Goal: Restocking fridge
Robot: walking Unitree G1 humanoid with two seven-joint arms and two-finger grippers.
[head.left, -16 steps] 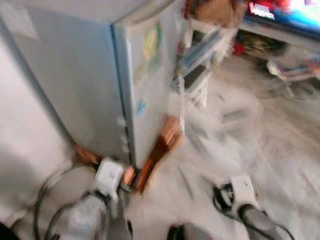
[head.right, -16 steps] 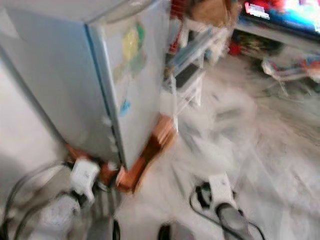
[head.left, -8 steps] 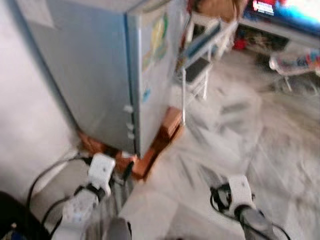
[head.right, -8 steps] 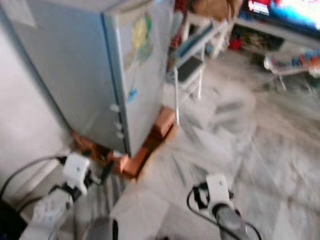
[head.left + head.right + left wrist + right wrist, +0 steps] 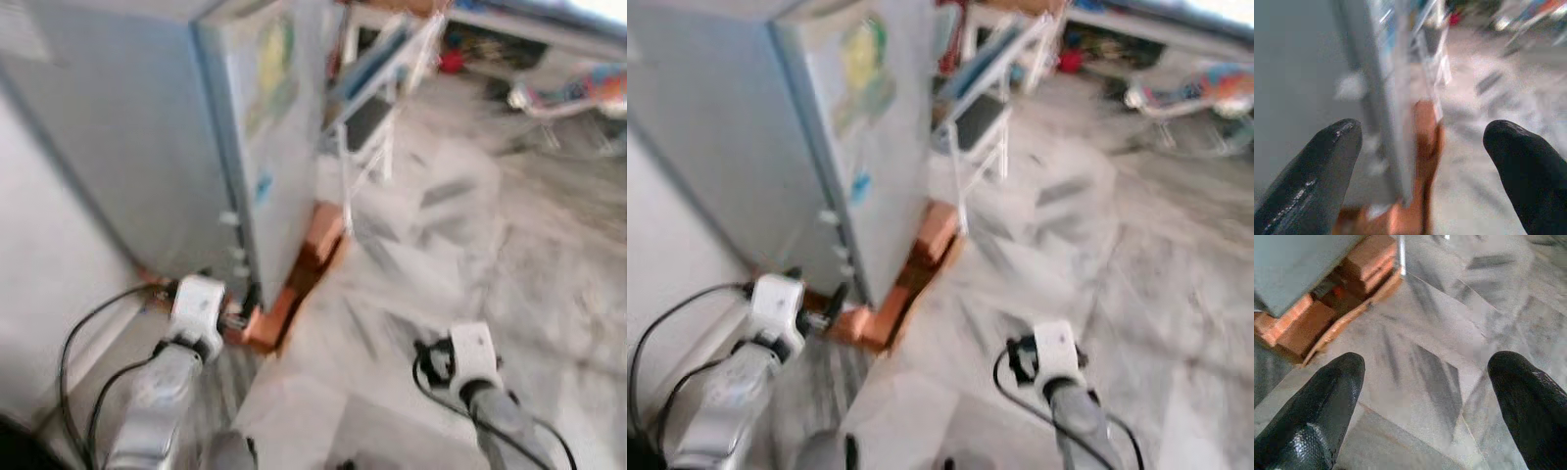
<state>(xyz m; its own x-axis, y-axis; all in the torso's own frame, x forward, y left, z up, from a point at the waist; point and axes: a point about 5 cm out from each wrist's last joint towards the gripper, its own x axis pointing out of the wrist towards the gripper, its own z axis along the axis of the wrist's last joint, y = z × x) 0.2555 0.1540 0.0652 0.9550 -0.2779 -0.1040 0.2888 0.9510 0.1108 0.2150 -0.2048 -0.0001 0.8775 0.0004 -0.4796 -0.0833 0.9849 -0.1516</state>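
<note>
Marble floor [image 5: 470,225] beside grey fridge [image 5: 176,147] on bricks [image 5: 294,289].

Your head views are smeared with motion; the fridge [image 5: 147,147] runs off the top edge, and the stickers on its door [image 5: 274,69] are too blurred to read; the clutter [image 5: 1097,49] along the far wall can't be made out; the bricks [image 5: 1425,142] under the fridge are blurred
</note>
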